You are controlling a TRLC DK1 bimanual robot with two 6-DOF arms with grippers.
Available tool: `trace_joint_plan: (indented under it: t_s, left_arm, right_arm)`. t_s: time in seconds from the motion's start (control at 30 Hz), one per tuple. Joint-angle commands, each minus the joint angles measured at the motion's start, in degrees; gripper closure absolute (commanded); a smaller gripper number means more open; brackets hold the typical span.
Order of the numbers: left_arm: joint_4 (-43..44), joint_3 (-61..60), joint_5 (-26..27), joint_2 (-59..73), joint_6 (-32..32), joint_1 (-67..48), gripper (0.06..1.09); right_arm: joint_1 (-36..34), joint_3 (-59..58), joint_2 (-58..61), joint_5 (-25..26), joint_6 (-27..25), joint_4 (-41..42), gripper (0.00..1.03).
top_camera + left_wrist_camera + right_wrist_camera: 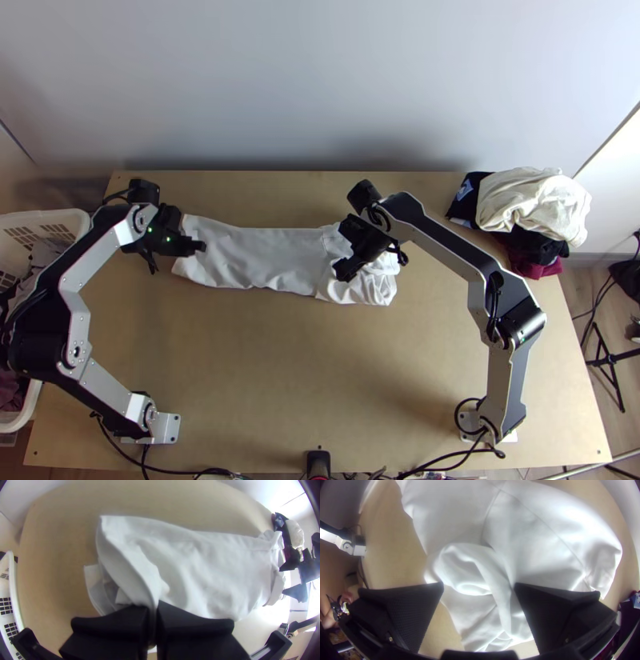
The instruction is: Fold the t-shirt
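The t-shirt (272, 254) was pinched at nine o'clock by the left gripper (152, 610), likely for folding; the right gripper (480, 586) was spread, at three.

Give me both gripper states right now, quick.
Left gripper: closed, pinching a fold of the white t-shirt near the shirt's end.
Right gripper: open, fingers wide apart at the bunched end, gripping nothing.
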Motion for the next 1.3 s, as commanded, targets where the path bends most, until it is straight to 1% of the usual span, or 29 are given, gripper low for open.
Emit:
trace_joint_plan:
  t_s: [0.0,0.07,0.23,0.63,0.8,1.03,1.13,1.27]
  left_arm:
    - [-4.47,7.35,0.27,-4.34,-0.70,-3.95,1.05]
    - [-6.22,10.34,1.15,-5.31,-0.78,-5.27,1.05]
    - [-8.60,15.97,1.15,-7.42,-0.70,-9.49,1.05]
    - [-8.16,25.99,4.66,-9.44,-1.49,-20.74,1.05]
    - [-7.72,27.04,4.66,-7.59,-1.49,-24.17,1.05]
    - [-7.19,29.33,5.10,-3.20,-1.49,-28.39,1.05]
    - [-5.78,29.85,5.54,-0.91,-1.57,-29.71,1.05]
    - [-4.73,32.05,6.42,3.39,-2.80,-31.29,1.05]
  right_arm:
    - [0.01,-0.88,0.87,0.61,-0.68,0.75,0.03]
    - [0.01,-1.14,1.31,0.96,-1.03,0.84,0.03]
    - [-0.16,-2.37,1.92,1.49,-1.03,1.90,0.03]
    - [-0.34,-3.43,4.38,3.24,-0.86,3.65,0.03]
    - [-0.51,-0.26,1.13,3.16,-0.51,2.60,0.03]
    - [-5.35,5.45,-7.22,3.16,-0.86,-2.50,0.03]
    - [-8.42,8.35,-9.24,2.98,-0.95,-7.07,0.03]
    - [-13.17,8.35,-13.63,2.45,-0.07,-7.51,0.03]
